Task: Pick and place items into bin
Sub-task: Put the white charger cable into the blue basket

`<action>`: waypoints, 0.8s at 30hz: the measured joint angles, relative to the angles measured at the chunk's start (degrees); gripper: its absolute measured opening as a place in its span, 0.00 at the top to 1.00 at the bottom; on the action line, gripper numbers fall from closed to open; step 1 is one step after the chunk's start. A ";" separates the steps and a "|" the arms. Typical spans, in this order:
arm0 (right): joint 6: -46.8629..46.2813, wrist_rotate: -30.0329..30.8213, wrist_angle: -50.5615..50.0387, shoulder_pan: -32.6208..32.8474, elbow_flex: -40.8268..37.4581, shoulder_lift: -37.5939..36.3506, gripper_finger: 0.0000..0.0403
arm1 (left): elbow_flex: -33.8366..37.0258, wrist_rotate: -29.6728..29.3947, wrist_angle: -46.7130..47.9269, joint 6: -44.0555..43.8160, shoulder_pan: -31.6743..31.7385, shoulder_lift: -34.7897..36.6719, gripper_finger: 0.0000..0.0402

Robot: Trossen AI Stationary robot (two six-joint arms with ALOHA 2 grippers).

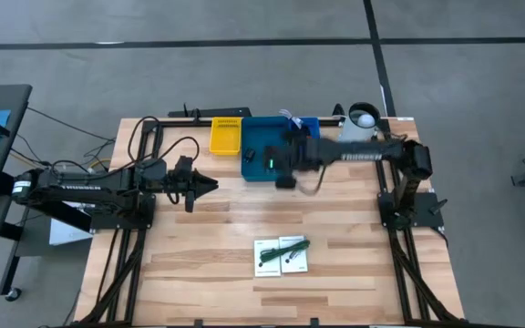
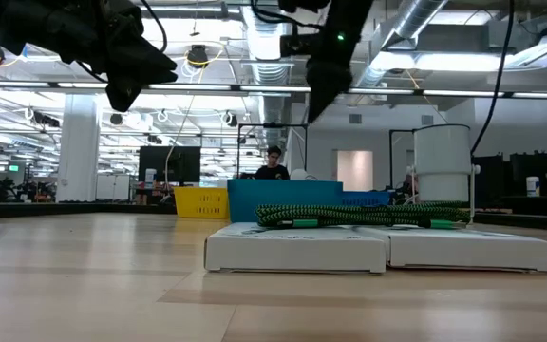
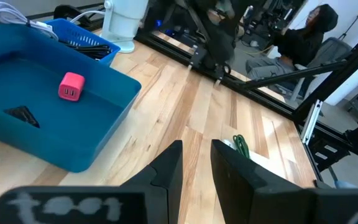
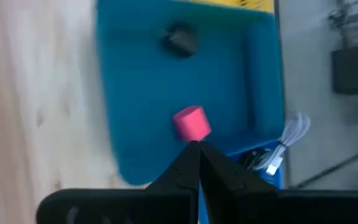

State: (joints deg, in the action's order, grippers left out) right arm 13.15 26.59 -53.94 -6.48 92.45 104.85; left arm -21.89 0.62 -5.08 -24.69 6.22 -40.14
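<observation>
Right hand (image 4: 197, 148): fingers pressed together, empty, hanging above the teal bin (image 1: 264, 137).
Left hand (image 3: 194, 163): fingers slightly parted, nothing between them, raised over bare worktop (image 1: 208, 228), waiting.
Items binned: pink-red block (image 4: 192, 122) lies on the bin floor directly under the right hand's tips; one small black piece (image 4: 181, 38) sits farther in, away from that hand.
Items left: two flat white printed boxes (image 1: 280, 257) lie side by side on the worktop, well apart from both hands, with the green stringy piece (image 1: 290, 248) draped across them.
Progress: judged partway; block and black piece done, boxes and green piece outstanding.
Other containers: yellow tray (image 1: 225, 134) touches the bin.
Writing: "TROSSEN" on the right arm; box print unreadable.
</observation>
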 joint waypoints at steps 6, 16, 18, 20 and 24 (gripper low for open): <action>2.95 -9.74 1.82 -12.45 6.85 -0.07 0.94 | 0.00 -0.01 0.01 -0.01 0.01 0.01 0.82; 4.43 -18.23 8.55 -27.28 7.97 0.38 0.65 | 0.00 0.00 0.04 0.04 0.02 0.00 0.82; 2.83 -23.44 9.34 -29.22 7.97 0.38 0.60 | 0.00 -0.01 0.02 0.37 0.02 0.01 0.82; 1.79 -27.87 9.92 -30.95 7.95 0.38 0.55 | 0.00 -0.01 0.03 1.07 0.02 0.00 0.82; 1.47 -29.72 11.98 -32.47 7.68 1.40 0.50 | 0.00 0.00 0.02 1.48 0.00 0.01 0.82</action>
State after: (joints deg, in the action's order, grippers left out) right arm 14.62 -3.13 -41.96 -38.95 100.13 106.25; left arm -21.89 0.62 -5.05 -23.21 6.22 -40.13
